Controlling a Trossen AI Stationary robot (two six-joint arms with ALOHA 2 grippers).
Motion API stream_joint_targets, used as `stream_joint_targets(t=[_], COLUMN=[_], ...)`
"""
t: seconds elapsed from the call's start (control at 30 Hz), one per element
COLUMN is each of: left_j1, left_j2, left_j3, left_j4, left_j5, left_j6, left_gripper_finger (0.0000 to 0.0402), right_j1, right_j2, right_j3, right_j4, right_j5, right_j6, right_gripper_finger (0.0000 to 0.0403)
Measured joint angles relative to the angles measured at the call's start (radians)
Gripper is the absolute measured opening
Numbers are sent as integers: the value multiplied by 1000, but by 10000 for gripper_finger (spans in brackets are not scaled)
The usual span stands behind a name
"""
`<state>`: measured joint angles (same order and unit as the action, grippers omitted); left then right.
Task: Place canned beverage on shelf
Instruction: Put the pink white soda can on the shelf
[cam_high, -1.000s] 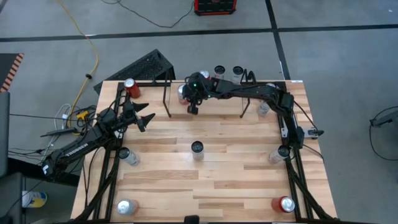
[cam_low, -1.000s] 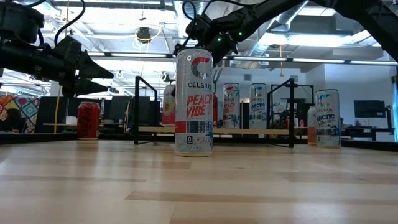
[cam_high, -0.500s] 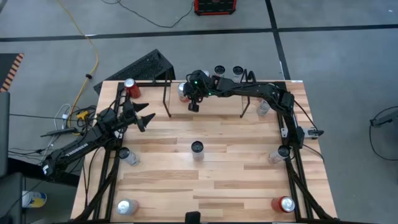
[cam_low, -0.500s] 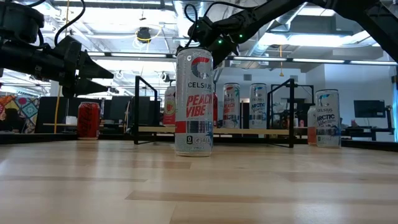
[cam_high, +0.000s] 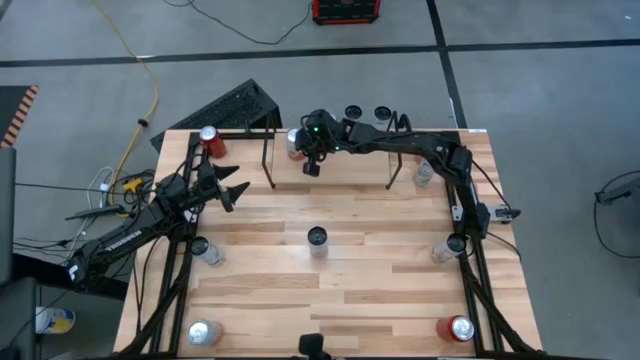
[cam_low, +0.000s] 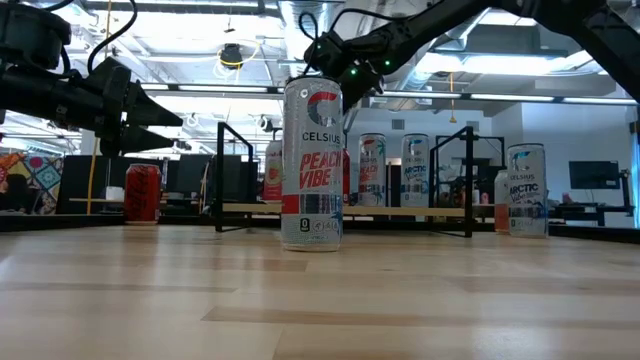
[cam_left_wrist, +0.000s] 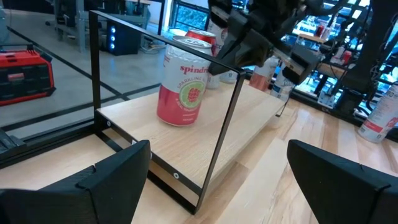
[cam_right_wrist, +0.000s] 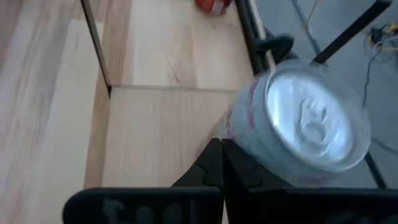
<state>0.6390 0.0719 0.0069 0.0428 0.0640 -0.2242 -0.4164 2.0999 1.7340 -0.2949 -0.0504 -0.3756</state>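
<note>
Hanging with fingers pressed shut and holding nothing, right gripper (cam_high: 311, 168) just beside the pink can (cam_left_wrist: 184, 85) standing on the shelf (cam_left_wrist: 205, 138) near its end, could bump and tip it; left gripper (cam_high: 228, 192) wide open, well apart.

Twelve cans (cam_high: 316, 237) in all: four on the one shelf (cam_left_wrist: 205, 134) (one just beside the right gripper (cam_high: 311, 168), three beyond it), eight on the table (cam_high: 380, 290).
</note>
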Motion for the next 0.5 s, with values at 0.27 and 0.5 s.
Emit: stream_joint_targets(t=[0.27,0.5], left_j1=[0,0], left_j2=[0,0], left_j3=[0,0], left_j4=[0,0], left_j5=[0,0], left_j6=[0,0], left_gripper_finger=[364,364], right_j1=[-13,-19], right_j2=[19,16], right_j3=[-2,0], right_j4=[-1,8], right_j5=[4,4], right_j6=[0,0], right_gripper_finger=[17,17])
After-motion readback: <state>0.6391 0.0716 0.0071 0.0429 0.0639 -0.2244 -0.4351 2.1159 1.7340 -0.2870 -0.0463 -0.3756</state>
